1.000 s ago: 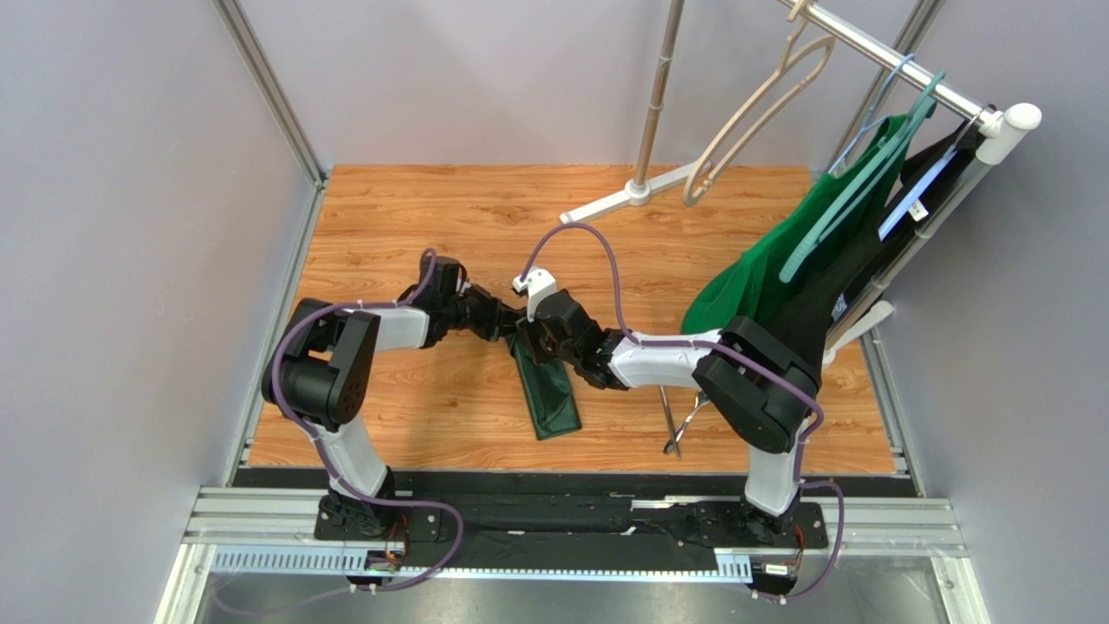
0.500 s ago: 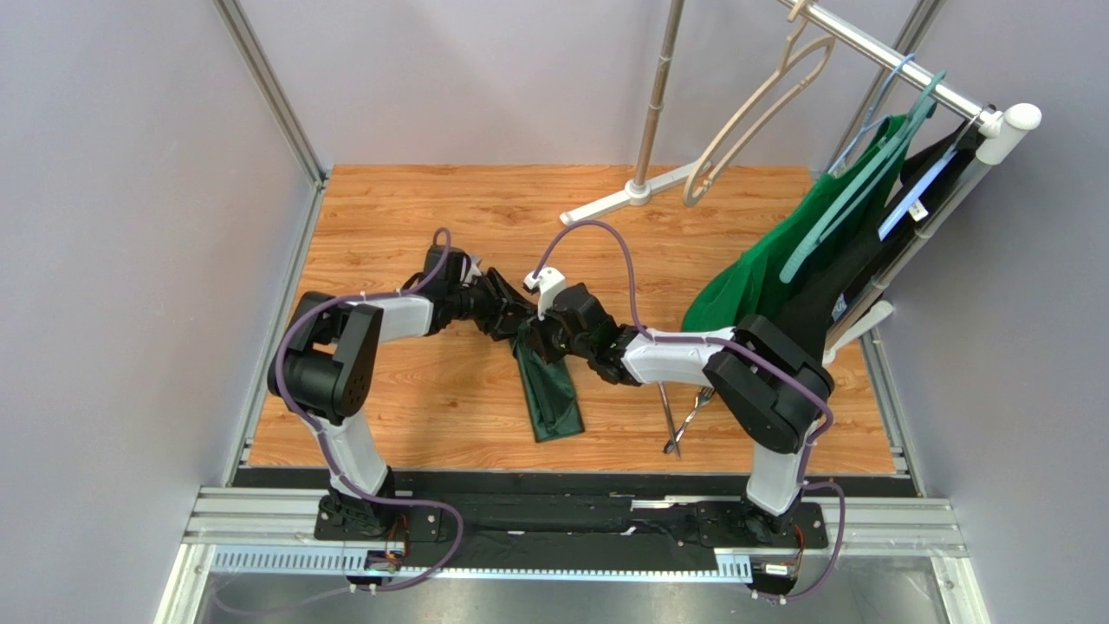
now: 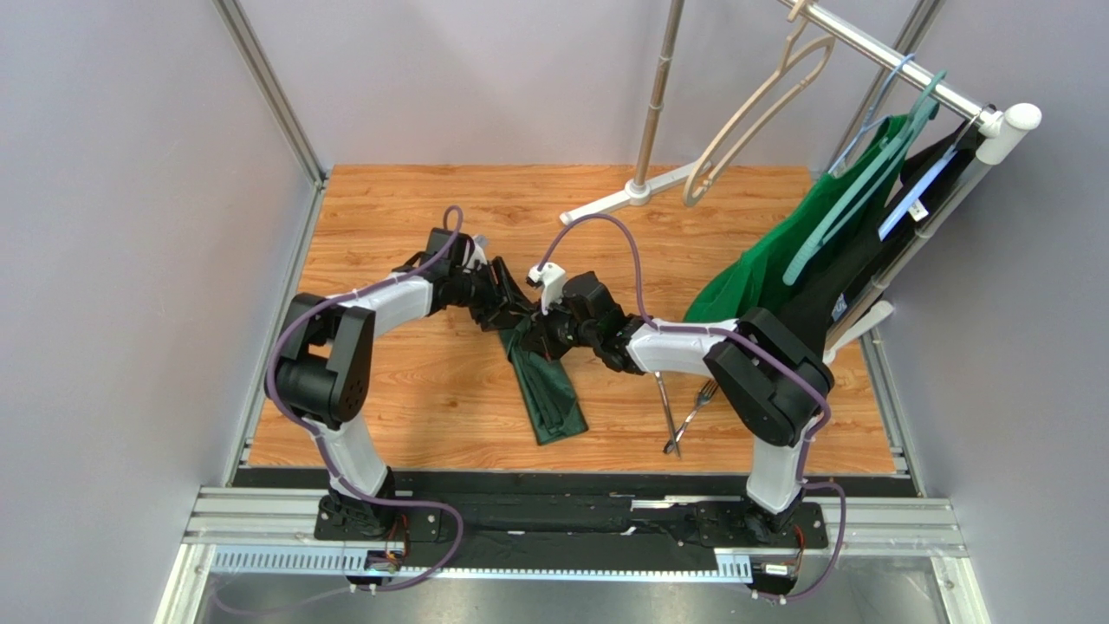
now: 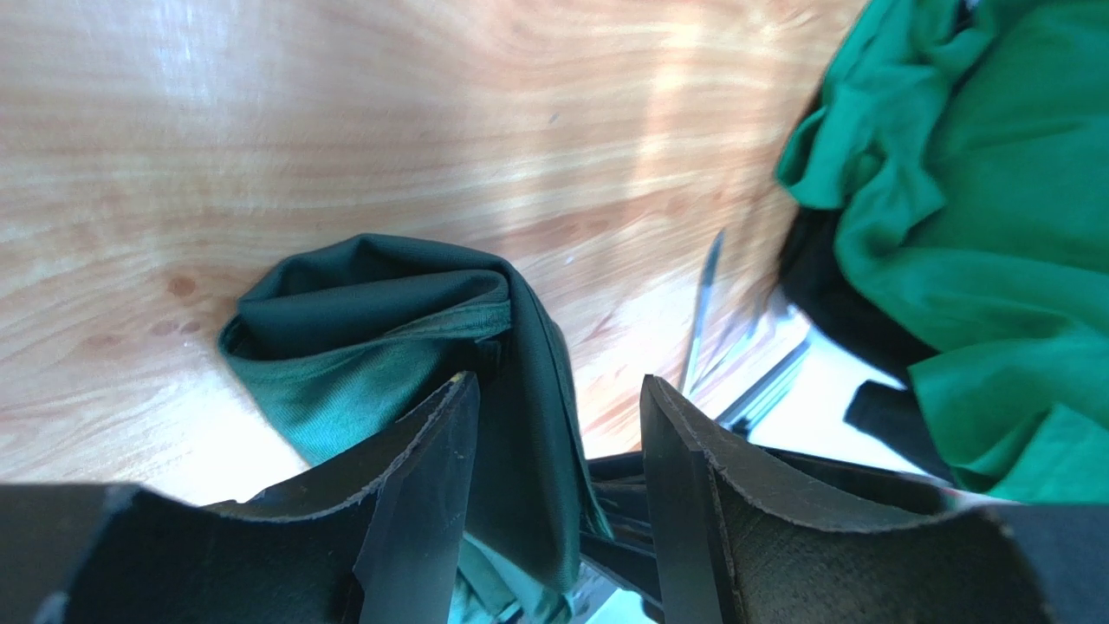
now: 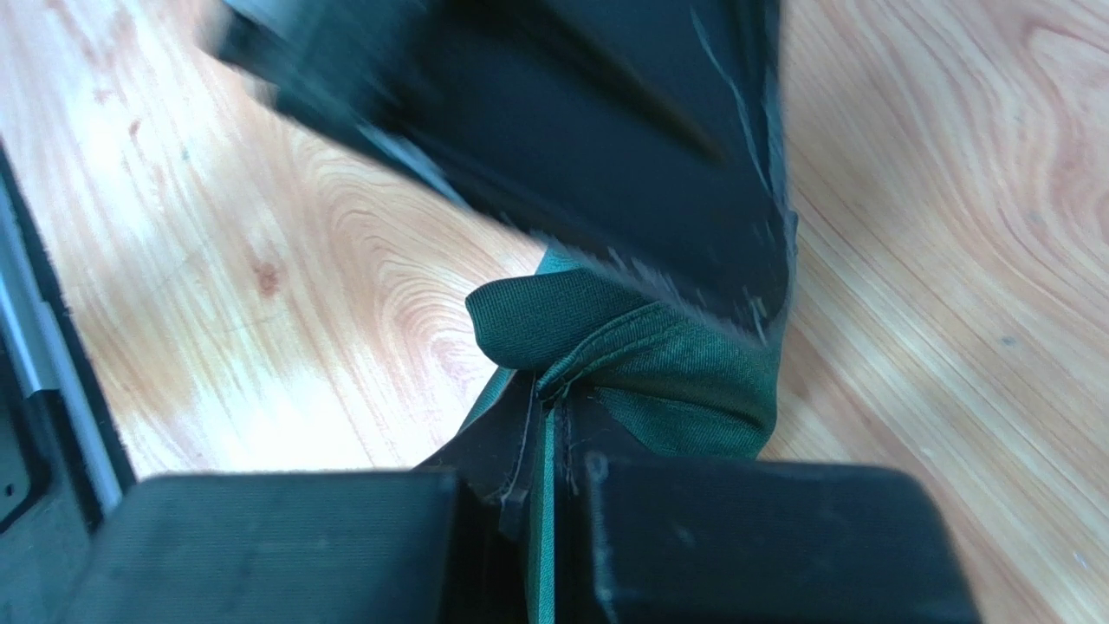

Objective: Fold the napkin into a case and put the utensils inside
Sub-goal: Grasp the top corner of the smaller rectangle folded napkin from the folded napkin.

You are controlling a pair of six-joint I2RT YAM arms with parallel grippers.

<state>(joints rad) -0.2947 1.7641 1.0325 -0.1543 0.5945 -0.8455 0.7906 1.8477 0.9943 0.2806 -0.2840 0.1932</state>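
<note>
The napkin is a narrow dark green folded strip lying mid-table, its far end bunched up between the two grippers. My right gripper is shut on a hemmed edge of that bunched end, the cloth pinched flat between its fingers. My left gripper meets it from the left and is open. A hanging fold of napkin sits loosely between its spread fingers. The utensils lie on the wood to the right, beside the right arm, and show as slim silver pieces in the left wrist view.
A bright green garment on a teal hanger hangs from a rack at the right rear. The rack's white foot and pole stand at the back. Grey walls enclose the wooden table; the arm bases sit along the near edge.
My left gripper has opened and let go of the napkin's end. Both grippers have shifted slightly toward the far side, and the right one keeps its pinch on the bunched end.
</note>
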